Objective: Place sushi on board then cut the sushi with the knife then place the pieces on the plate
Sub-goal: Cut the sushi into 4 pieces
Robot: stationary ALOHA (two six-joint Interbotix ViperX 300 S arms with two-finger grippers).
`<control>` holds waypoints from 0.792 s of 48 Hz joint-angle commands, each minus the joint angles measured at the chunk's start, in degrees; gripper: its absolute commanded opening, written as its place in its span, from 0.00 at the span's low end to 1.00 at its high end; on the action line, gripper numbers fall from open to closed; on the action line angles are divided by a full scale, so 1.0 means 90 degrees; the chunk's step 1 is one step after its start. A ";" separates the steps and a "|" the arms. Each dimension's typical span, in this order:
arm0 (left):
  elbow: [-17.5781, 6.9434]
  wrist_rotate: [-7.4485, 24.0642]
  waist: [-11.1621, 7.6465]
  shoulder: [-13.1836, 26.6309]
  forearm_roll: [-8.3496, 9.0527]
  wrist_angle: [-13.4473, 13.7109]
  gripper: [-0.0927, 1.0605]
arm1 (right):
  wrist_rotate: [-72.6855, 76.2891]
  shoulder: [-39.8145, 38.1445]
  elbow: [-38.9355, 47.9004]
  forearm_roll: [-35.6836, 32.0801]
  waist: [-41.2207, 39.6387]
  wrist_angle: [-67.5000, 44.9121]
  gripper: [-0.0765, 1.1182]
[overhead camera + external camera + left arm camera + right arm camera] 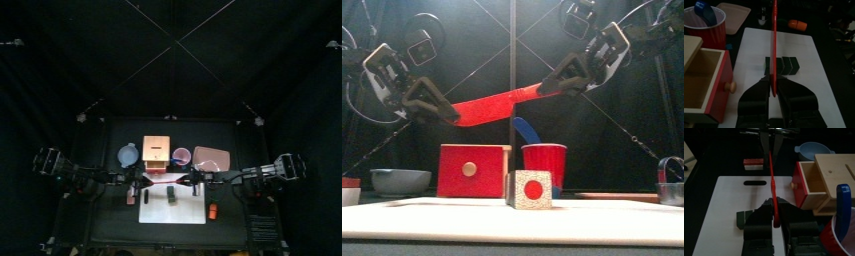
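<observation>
A red toy knife (496, 103) hangs tilted above the white cutting board (174, 222), held at both ends. My left gripper (433, 110) is shut on its blade end, and my right gripper (560, 88) is shut on its handle end. In the left wrist view the knife (774, 40) runs straight out from the jaws over the dark green sushi roll (782, 65), which lies on the board (804, 75). From the front, the sushi (531, 189) shows its white end with a red centre. The pink plate (211, 157) lies behind the board on the right.
A wooden box with a red drawer front (472, 171) stands behind the board, beside a red cup (544, 165) holding a blue knife (525, 130). The blue-grey bowl (128, 154) is back left. An orange toy (211, 210) and a red-and-white toy (132, 198) lie at the board's sides.
</observation>
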 commanded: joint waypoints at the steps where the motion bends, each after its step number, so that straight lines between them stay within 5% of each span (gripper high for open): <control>1: -0.0098 -0.0010 0.0000 -0.0039 -0.0010 -0.0068 0.42 | -0.0010 -0.0078 -0.0020 0.0000 0.0000 -0.0068 0.36; 10: -0.0098 -0.0010 -0.0039 -0.0039 -0.0020 -0.0225 0.42 | -0.0010 -0.0078 0.0225 0.0293 -0.0010 -0.0068 0.36; 20: 0.0020 0.0303 -0.0195 0.0146 -0.0010 -0.1113 0.42 | -0.0020 -0.0088 0.0615 0.0771 0.0039 -0.0068 0.36; 29: -0.0088 0.1074 -0.0361 0.1025 -0.0205 -0.2041 0.42 | -0.0039 -0.0098 0.0664 0.0771 0.0039 -0.0068 0.36; 38: -0.0410 0.1182 -0.0654 0.1787 -0.0566 -0.2441 0.42 | -0.0039 -0.0117 0.0742 0.0674 0.0000 -0.0059 0.36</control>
